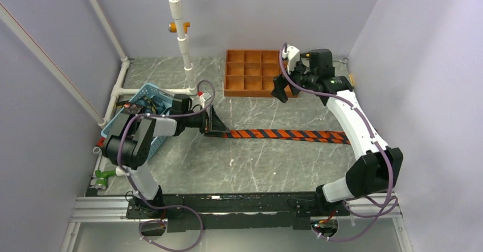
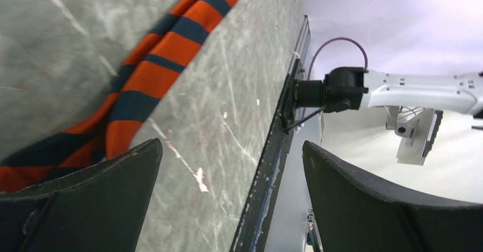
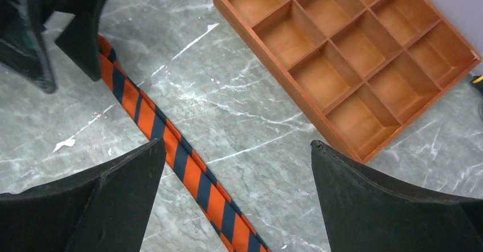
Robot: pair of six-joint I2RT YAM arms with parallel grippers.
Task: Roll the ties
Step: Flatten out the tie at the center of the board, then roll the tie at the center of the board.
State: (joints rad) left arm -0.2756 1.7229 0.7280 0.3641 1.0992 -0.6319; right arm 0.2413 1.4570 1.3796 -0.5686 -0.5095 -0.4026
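The tie (image 1: 285, 134) lies stretched on the tabletop (image 1: 256, 166), near side of the tray (image 1: 245, 94). We judge it limp and slippery, so we'd pinch its end by our spread left tool (image 1: 215, 125). Our right tool (image 3: 236, 146) is spread too.

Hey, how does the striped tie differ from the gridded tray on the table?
The tie is long, narrow and striped orange and dark; the tray is a plain orange-brown rectangle split into compartments. The tie lies stretched across the middle of the table; the tray sits at its far edge. Both lie flat and share orange tones.
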